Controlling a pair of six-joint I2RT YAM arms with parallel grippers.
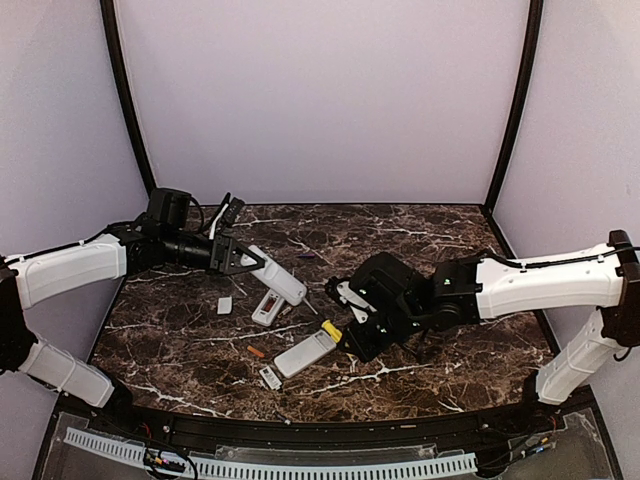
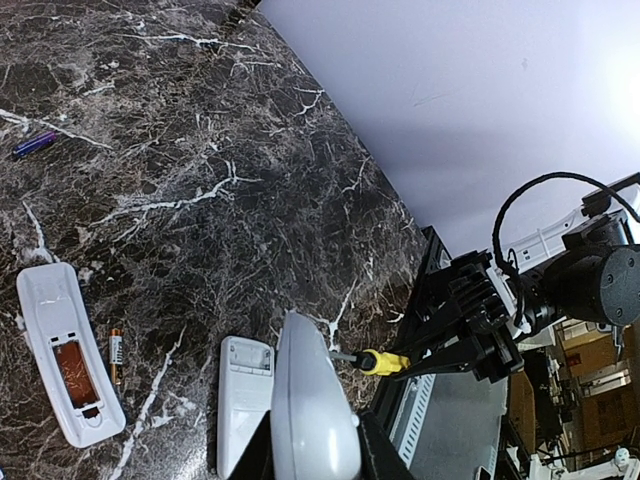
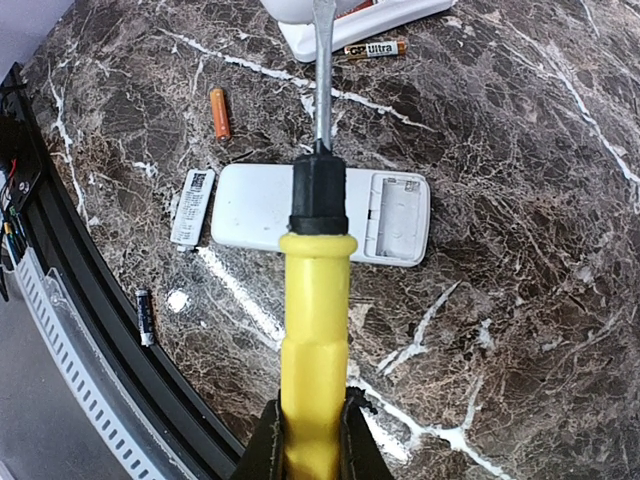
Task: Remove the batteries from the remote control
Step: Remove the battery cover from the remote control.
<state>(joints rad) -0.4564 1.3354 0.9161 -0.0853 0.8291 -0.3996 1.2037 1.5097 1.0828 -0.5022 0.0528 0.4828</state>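
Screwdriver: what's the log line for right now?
left pincer: shut on white plastic remote | right pincer: shut on yellow-handled screwdriver | orange cylindrical battery: loose on marble table

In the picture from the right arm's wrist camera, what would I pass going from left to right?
A small dark cylinder at the table's rim, white labelled cover, orange battery, yellow screwdriver, GP battery. The white remote lies under the screwdriver, so I leave it out.

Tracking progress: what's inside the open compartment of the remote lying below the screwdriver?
The compartment of the remote looks empty, just bare white plastic. The screwdriver hides only the remote's middle.
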